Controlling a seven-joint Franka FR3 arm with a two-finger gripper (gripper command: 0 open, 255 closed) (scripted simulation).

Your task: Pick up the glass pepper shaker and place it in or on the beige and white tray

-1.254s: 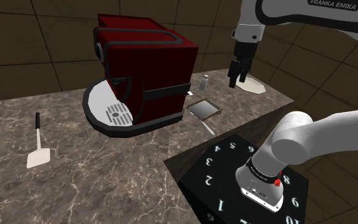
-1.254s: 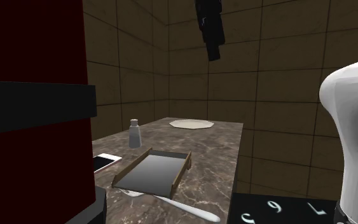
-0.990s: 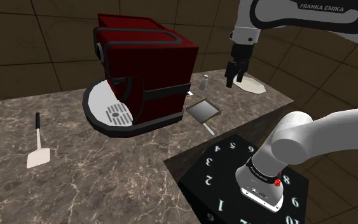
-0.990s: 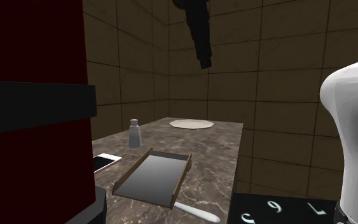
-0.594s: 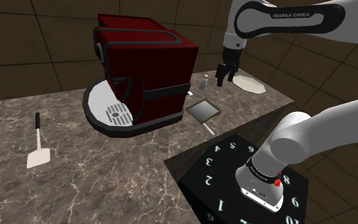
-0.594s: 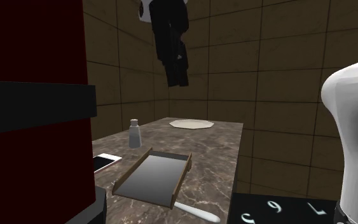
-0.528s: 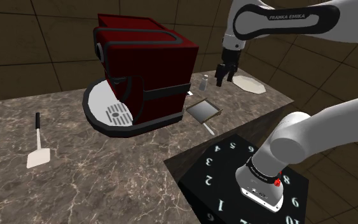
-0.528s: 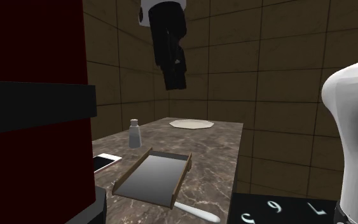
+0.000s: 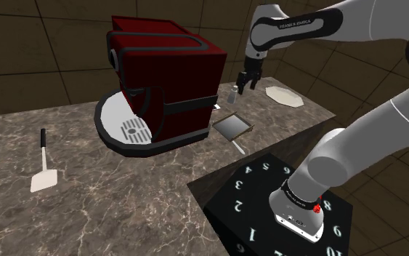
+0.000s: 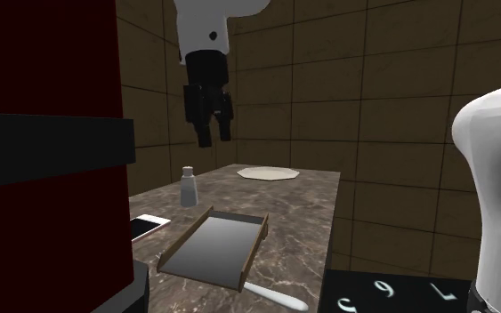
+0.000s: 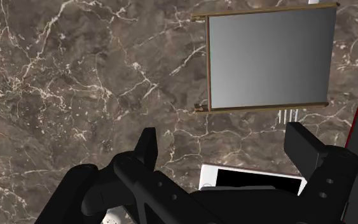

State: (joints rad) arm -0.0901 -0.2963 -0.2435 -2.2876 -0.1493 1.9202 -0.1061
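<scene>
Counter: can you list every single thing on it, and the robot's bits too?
Counter: one, brown marble, under everything.
Coffee machine: one, dark red with a grey drip tray, mid-counter.
Spatula: one, black handle and white blade, at the shoulder view's left.
Shaker: one, pale grey, upright beyond the tray.
Tray: one, grey with a brown rim, near the stand.
Phone: one, white with a black screen, flat between machine and tray.
Fork: one, white, by the tray's near edge.
Plate: one, white, eight-sided, at the counter's far end.
Stand: one, black with white clock numbers.
Arm: one, white.
Gripper: one, black, open, above the shaker.
</scene>
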